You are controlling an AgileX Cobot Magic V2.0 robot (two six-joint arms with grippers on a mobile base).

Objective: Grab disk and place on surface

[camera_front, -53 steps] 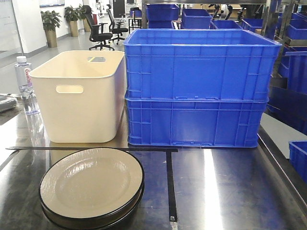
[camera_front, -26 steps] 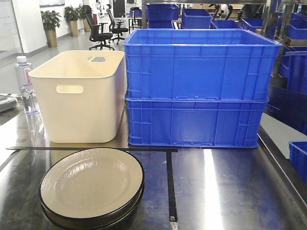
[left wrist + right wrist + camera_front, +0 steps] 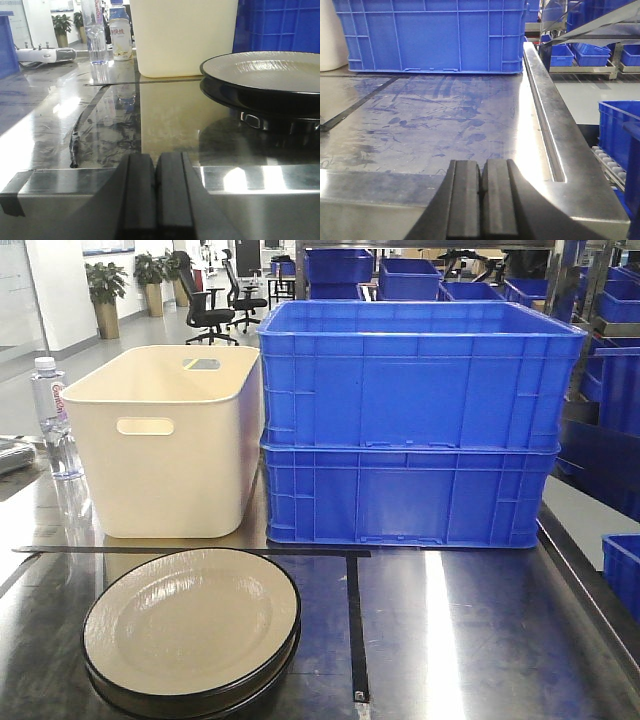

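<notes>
The disk point(image 3: 190, 625) is a beige plate with a black rim, lying on top of a second black-rimmed plate at the front left of the surface point(image 3: 480, 640). The surface is dark, glossy metal with black tape lines point(image 3: 352, 620). In the left wrist view the disk point(image 3: 265, 70) is ahead and to the right of my left gripper point(image 3: 156, 160), which is shut and empty at the near table edge. My right gripper point(image 3: 481, 167) is also shut and empty at the near edge, facing bare surface point(image 3: 445, 115). Neither gripper shows in the front view.
A cream bin point(image 3: 165, 440) stands behind the plates, with two stacked blue crates point(image 3: 415, 430) beside it on the right. A water bottle point(image 3: 52, 415) stands at the far left, and a milk bottle point(image 3: 120, 35) next to it. The table's raised right edge point(image 3: 545, 100) borders a drop.
</notes>
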